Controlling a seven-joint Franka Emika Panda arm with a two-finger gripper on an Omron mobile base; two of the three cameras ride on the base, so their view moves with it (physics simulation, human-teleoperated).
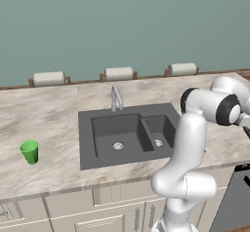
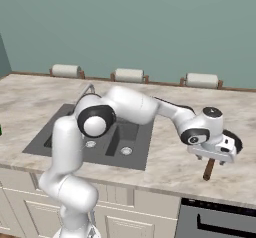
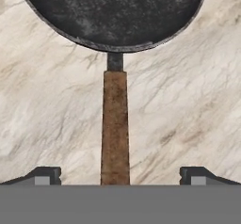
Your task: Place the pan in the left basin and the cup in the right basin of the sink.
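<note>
The black pan (image 3: 113, 11) lies on the marble counter right of the sink, its brown handle (image 3: 115, 129) running straight down between my two fingertips. My gripper (image 3: 121, 176) is open, with a wide gap on each side of the handle. From the right base view the gripper (image 2: 210, 159) hangs just above the handle (image 2: 208, 170), and the pan's rim (image 2: 235, 143) peeks out behind the hand. The green cup (image 1: 30, 151) stands upright on the counter far left of the sink (image 1: 127, 110). The left basin (image 1: 110, 128) and the right basin (image 1: 158, 126) hold nothing.
A curved silver faucet (image 1: 116, 98) rises behind the sink. Three white rolls (image 1: 118, 73) line the counter's back edge. A dark appliance front (image 2: 215, 219) sits below the counter at the right. The pan lies close to the counter's front edge.
</note>
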